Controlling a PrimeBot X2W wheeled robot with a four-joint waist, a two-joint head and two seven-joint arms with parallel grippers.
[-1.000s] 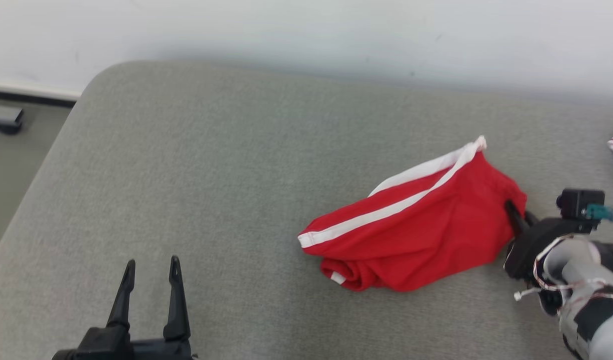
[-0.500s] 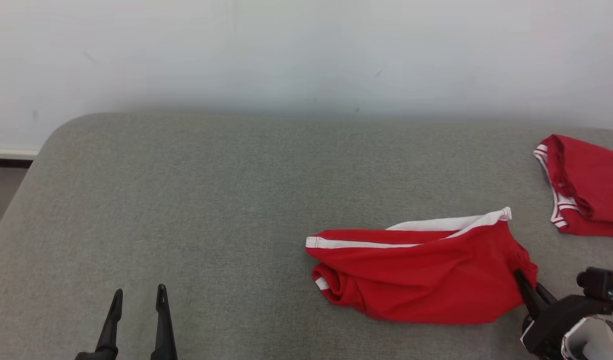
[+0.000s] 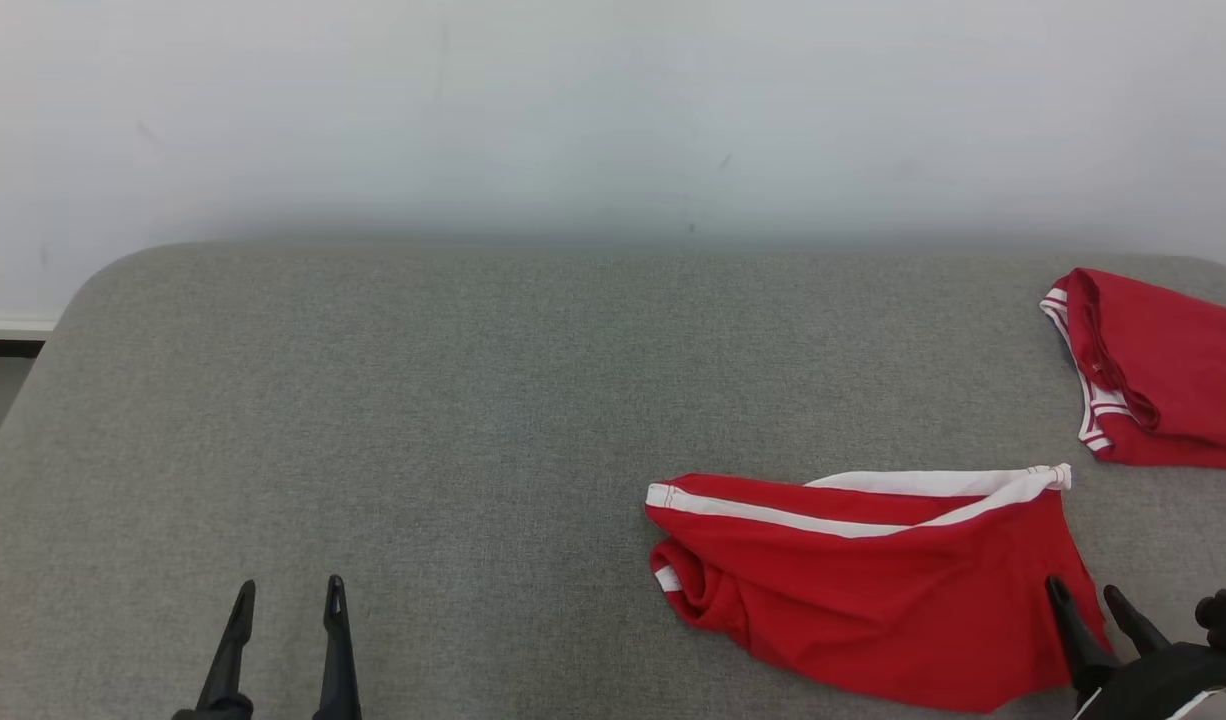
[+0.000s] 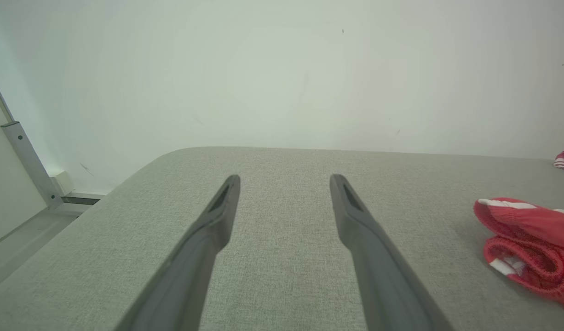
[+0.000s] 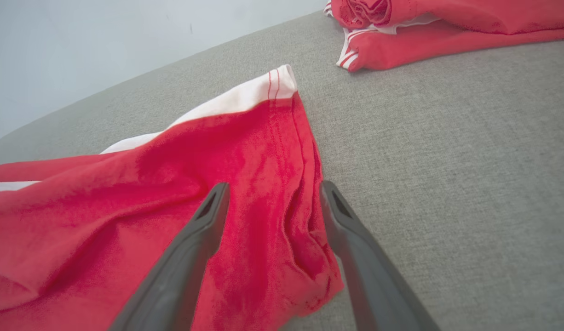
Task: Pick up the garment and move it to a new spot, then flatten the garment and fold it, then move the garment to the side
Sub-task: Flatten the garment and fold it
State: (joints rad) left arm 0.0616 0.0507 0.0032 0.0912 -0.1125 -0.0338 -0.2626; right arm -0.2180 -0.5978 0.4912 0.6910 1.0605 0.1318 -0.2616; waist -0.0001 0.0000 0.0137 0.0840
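Crumpled red fabric garment with a white side stripe (image 3: 873,590) lies on the grey upholstered surface (image 3: 423,420), front right. Right gripper (image 3: 1082,588) spread wide over its right edge, gripping nothing, possibly touching cloth. Left gripper (image 3: 290,585) wide open, empty, well apart. Second red garment (image 3: 1163,370) at far right.

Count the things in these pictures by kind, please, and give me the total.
Red garments with white stripes: 2, the near garment by the right claw and the far garment at the right edge.
Claws: 2, the left claw and the right claw, both open.
Grey cushions: 1, the cushion under everything.
Total: 5.
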